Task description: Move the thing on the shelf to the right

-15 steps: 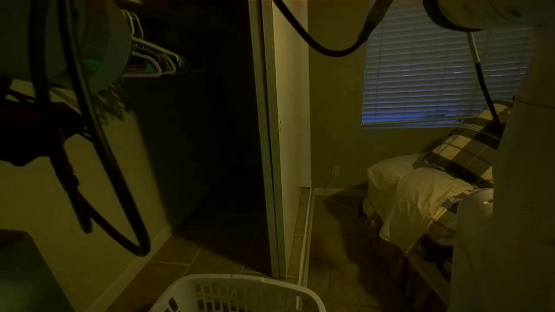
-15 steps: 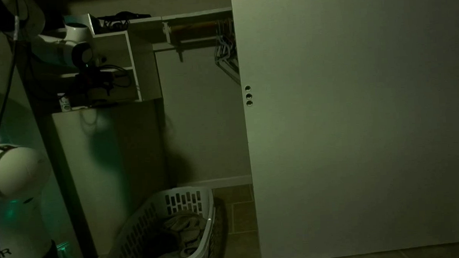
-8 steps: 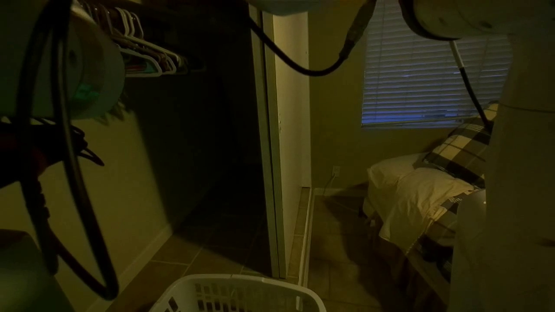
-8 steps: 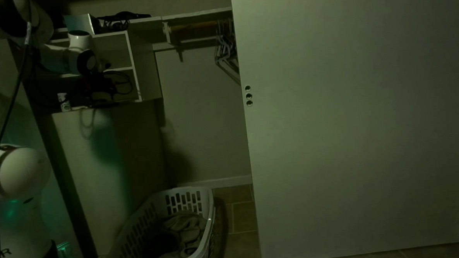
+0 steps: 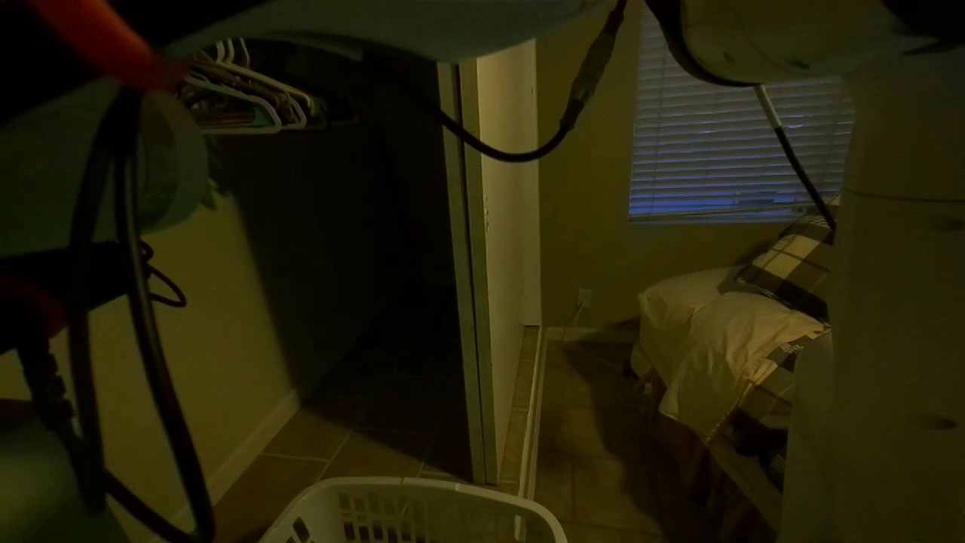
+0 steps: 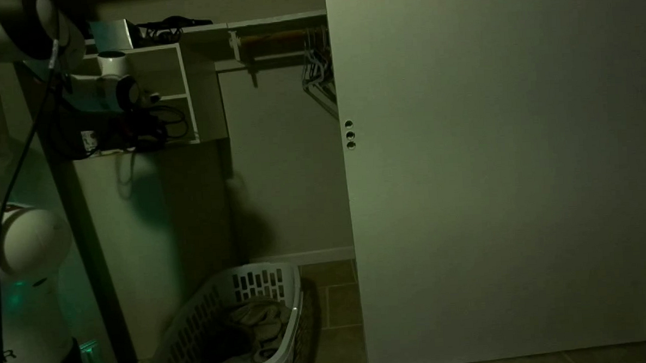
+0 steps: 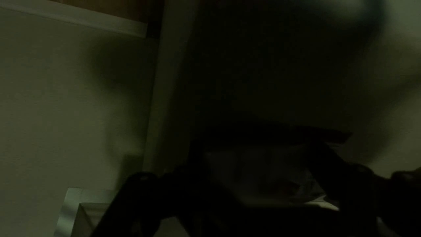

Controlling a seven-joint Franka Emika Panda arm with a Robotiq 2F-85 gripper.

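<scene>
Wrist view, murky stuff: a pale object (image 7: 263, 174) shows between the fingers (image 7: 324, 161) of the gripper (image 7: 255, 148), clamped or loose I can't tell, low down at the shelf unit (image 6: 206, 94).

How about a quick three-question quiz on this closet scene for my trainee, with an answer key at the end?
1. Multiple choice: in an exterior view, how many round fittings line the edge of the closet door? A) one; B) three; C) six.

2. True or false: the laundry basket holds crumpled fabric.

3. Fill in the blank: in an exterior view, the pincer lines up with the ____ level of the shelf unit.

Key: 1. B; 2. True; 3. Lower.
</scene>
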